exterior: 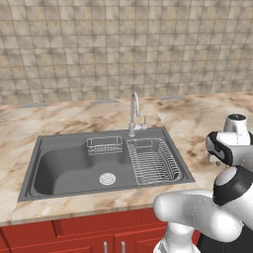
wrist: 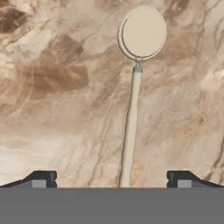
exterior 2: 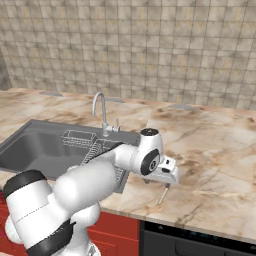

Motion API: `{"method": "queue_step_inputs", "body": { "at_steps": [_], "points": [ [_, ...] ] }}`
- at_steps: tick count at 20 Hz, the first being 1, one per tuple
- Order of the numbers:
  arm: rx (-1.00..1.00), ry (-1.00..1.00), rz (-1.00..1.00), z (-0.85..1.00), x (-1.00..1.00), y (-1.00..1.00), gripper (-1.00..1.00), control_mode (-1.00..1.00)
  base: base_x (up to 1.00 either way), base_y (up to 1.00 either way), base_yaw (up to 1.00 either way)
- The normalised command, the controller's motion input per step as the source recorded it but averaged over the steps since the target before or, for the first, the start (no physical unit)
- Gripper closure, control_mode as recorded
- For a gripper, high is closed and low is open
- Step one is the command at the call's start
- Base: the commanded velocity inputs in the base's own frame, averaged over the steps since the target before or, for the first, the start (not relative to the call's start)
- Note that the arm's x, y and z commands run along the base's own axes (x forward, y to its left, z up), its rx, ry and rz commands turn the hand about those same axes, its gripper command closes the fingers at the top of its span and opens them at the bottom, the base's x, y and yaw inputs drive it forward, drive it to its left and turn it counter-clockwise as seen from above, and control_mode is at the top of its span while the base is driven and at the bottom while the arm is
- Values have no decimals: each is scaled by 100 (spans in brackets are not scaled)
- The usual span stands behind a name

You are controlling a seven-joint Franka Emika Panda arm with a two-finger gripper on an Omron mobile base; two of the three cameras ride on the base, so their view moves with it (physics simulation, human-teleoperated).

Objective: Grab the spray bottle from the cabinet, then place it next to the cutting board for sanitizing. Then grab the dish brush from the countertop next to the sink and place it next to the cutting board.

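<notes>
The dish brush [wrist: 131, 122] lies flat on the beige marbled countertop [wrist: 52, 87], its round pale head [wrist: 142, 33] pointing away from the hand. My gripper [wrist: 111, 178] hovers just above the handle's near end, open, one finger tip on each side of the handle and nothing held. From the right base view the gripper [exterior 2: 156, 184] hangs low over the countertop [exterior 2: 210, 150] to the right of the sink [exterior 2: 35, 145], with the brush handle [exterior 2: 163, 196] sticking out beneath it. The spray bottle, the cabinet and the cutting board are out of view.
The dark grey sink [exterior: 59, 168] holds two wire dish racks [exterior: 153, 160] and has a curved chrome tap [exterior: 134, 111] behind it. Red cupboard fronts [exterior: 74, 237] run under the countertop's front edge. A tiled wall [exterior: 123, 44] closes the back.
</notes>
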Motion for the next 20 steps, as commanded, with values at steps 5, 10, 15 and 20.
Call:
{"method": "queue_step_inputs", "body": {
  "at_steps": [5, 10, 15, 20],
  "points": [
    [13, 0, -10, -21, 29, -29, -100, -100, 0, 0, 0],
    [12, 0, -8, -25, 24, -15, -100, -100, 0, 0, 0],
    [7, 0, -6, -33, 16, -8, -100, -100, 0, 0, 0],
    [4, 0, -4, -41, 7, -10, -100, -100, 0, 0, 0]
  ]
}}
